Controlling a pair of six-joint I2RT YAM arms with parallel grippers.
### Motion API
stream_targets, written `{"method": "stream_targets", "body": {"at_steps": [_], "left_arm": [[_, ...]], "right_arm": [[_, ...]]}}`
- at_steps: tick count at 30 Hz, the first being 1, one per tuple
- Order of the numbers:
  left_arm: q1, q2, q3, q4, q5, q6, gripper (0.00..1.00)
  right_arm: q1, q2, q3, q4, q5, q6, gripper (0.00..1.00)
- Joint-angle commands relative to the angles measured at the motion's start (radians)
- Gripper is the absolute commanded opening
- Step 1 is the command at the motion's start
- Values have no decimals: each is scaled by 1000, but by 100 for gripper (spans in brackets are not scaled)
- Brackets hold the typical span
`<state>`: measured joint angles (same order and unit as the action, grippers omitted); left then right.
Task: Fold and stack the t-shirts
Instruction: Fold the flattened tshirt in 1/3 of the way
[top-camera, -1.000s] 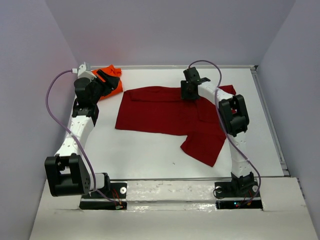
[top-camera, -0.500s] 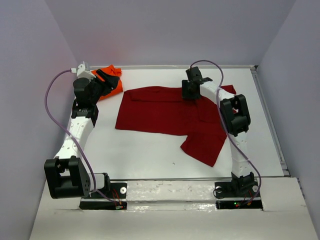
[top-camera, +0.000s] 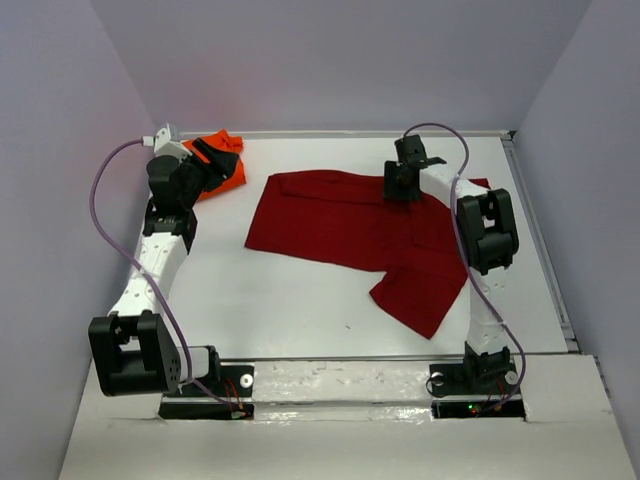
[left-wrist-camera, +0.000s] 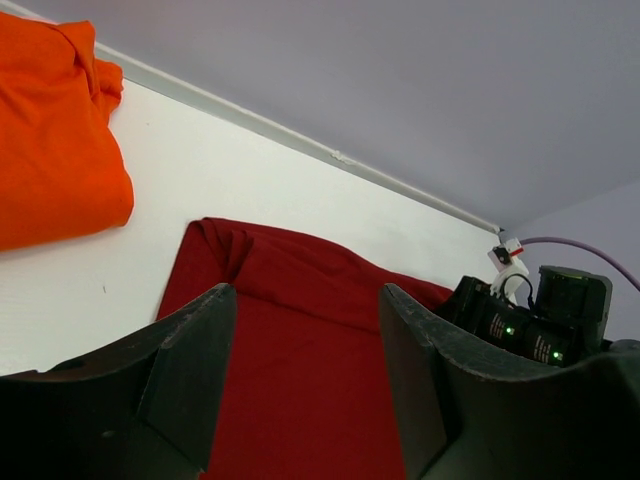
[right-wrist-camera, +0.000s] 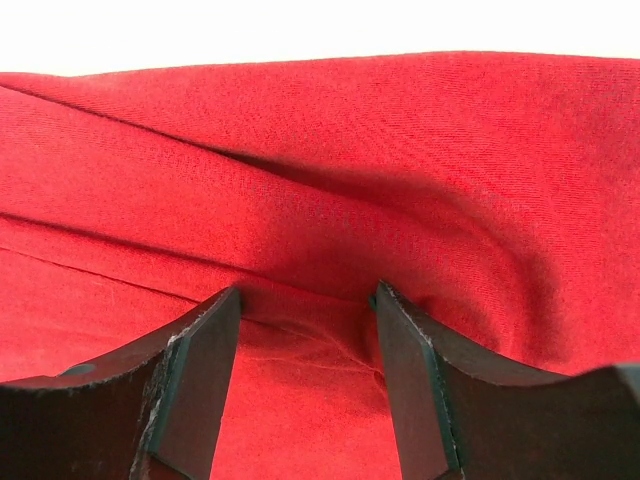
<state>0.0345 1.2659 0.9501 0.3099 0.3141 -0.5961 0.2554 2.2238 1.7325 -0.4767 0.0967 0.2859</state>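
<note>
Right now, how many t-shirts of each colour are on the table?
red t-shirt: 1
orange t-shirt: 1
total: 2

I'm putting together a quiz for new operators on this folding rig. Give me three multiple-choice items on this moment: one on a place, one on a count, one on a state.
1. Where does the orange t-shirt lie? A) the table's far-left corner B) its near edge C) its far-right corner
2. How many t-shirts are on the table? A) one B) three C) two
3. How is the red t-shirt? A) folded square B) spread out, unfolded C) lifted clear

1 A: it sits folded in the far-left corner.
2 C: one orange, one red.
3 B: it lies spread across the table, wrinkled, not folded.
</note>
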Motion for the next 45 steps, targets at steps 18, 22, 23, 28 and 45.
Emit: {"method": "stream_targets", "body": {"at_steps": [18,22,23,28,45], "left_arm": [[-176,637,271,231,165,-87,68],[-203,736,357,232,141,-59,68],[-206,756,392,229,144,-54,68],[-211,846,472,172,123,-5,68],[-216,971,662,-5,23,142,68]], "right_arm": [[53,-320,-230,87,-319,76,62],[76,-391,-315,105,-334,65,62],[76,-398,-326,107,-333,65,62],[76,-417,-370,135,-356,64,62],[85,-412,-390,167,-420,70,62]]}}
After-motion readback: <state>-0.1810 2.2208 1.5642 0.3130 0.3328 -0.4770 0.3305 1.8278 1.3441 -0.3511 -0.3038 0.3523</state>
